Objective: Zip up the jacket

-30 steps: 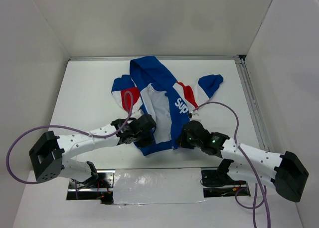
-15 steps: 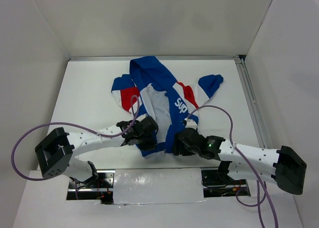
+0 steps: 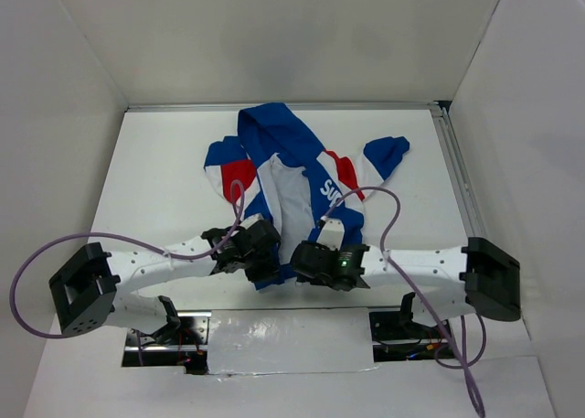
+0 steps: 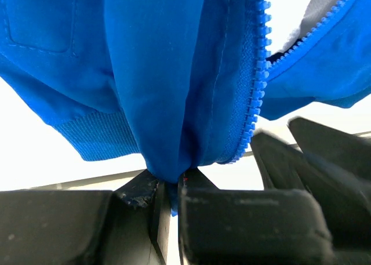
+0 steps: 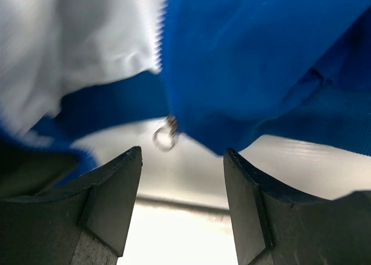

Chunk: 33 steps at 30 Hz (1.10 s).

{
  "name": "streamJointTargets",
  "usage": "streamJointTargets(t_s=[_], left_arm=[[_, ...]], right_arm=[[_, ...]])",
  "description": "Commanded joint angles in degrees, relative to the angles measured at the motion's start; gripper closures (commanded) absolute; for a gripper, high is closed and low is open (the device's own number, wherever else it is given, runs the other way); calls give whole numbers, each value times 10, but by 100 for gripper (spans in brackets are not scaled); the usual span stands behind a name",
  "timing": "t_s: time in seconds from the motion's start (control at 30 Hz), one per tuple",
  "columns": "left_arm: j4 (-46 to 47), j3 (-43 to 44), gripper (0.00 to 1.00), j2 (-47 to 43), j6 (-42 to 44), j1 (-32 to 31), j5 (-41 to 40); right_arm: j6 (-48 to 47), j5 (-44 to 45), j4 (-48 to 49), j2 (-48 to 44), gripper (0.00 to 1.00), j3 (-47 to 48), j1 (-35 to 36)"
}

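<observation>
OK, top view first. One jacket (image 3: 302, 176) lay open-fronted mid-surface (image 3: 155, 171), with the hood toward the far wall and the hem toward the arm bases. The chest lettering was cut off by a fold, so only the first letters read. Both arms reached in at the hem. The left gripper (image 3: 265, 258) was at the hem's left part and the right gripper (image 3: 306, 261) was just beside it on the right. Fingertips of both were hidden under the wrist bodies and cloth, so I couldn't tell jaw state from up here.

Left wrist view: the left gripper (image 4: 169, 187) was pressed together on a fold of the jacket's blue fabric (image 4: 156, 73), pinching it right at the bottom edge. The ribbed hem band (image 4: 98, 137) hung just left of the pinch. I counted two zipper tooth rows. One row (image 4: 255, 73) ran down just right of the pinched fold, and the second sat upper right on the other front panel. The rows were apart, not meshed. Dark blocky shapes (image 4: 313, 160) at lower right were out of focus, so I couldn't tell what they were.

Right wrist view, blurry overall: the right gripper (image 5: 182, 178) had its two fingers spread with nothing between them. The jacket hung above it, with white lining (image 5: 75, 44) at upper left and blue shell (image 5: 261, 62) at right. One small metal ring, the zipper pull (image 5: 165, 134), dangled just above the gap, nearer the left finger and touching neither. The slider itself was too smeared to make out.
</observation>
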Motion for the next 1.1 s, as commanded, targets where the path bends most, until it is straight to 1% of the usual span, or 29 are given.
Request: streamJointTargets(t_s=[0.0,0.23,0.4,0.5,0.63,0.8,1.07], left_arm=[[0,-2,100,-19,-6,-4,1],[29,-8,100,-26,5,-4,13],[21,9,100,-16,10,-4,10],[23,8,100,-15,10,-4,10],[24,6,100,-13,11,-4,10],[29,2,100,-10,13,-4,14],[25,-3,100,-17,12,-5,11]], right_arm=[[75,60,-78,49,35,41,2],[82,57,-57,88,35,34,-15],[54,31,-9,101,35,20,-38],[51,36,-17,108,32,36,-38],[36,24,-3,120,31,41,-43],[35,16,-13,142,29,57,-48],[45,13,-30,99,27,66,-49]])
